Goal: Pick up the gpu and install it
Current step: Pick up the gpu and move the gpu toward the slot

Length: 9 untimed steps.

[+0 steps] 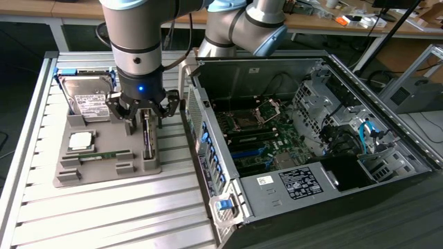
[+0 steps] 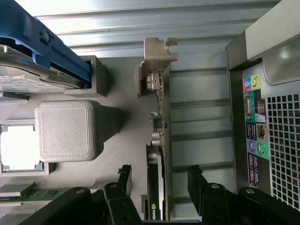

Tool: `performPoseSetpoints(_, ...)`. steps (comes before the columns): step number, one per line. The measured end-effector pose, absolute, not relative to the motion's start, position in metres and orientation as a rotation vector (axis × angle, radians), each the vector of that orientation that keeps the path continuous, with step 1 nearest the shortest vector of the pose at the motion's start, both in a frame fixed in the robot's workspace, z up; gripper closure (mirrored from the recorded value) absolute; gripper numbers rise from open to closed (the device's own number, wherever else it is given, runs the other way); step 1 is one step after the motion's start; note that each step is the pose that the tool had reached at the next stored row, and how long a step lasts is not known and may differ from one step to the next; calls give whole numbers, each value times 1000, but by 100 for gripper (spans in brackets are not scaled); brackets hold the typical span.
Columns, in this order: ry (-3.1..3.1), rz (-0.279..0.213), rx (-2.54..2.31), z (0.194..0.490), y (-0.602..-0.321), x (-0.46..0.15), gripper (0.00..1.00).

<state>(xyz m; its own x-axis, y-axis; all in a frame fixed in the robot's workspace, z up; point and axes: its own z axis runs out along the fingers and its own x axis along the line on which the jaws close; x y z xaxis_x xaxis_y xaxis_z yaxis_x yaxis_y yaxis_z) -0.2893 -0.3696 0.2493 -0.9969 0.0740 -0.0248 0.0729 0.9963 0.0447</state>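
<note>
**Arm.** The grey cylindrical robot arm (image 1: 239, 23) with pale blue joint caps enters from the top of the exterior view. Its elbow section is bent at the rear. The final grey segment (image 1: 137, 36) hangs vertical toward the exterior view's left.

**Wrist.** The black wrist section (image 1: 140, 85) is upright, with a small blue indicator light (image 1: 140, 88) lit on its face.

**Gripper.** The black two-finger gripper (image 1: 144, 120) (image 2: 160, 185) points straight down. Its black linkage bars (image 2: 70, 206) are splayed outward on both sides. The fingers (image 2: 124, 178) stand parallel and spread apart, with a clear gap between them. The jaws are not closed.
</note>
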Motion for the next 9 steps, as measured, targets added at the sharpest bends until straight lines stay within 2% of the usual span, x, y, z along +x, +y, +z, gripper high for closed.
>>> performPoseSetpoints(1,3112,68,115,249,-370,-289,41)
performPoseSetpoints(2,3112,68,115,249,-370,-289,48)
performPoseSetpoints(4,3112,68,114,249,-370,-289,48)
performPoseSetpoints(7,3112,68,115,249,-370,-289,66)
performPoseSetpoints(8,3112,68,115,249,-370,-289,66)
performPoseSetpoints(9,3112,68,114,249,-370,-289,72)
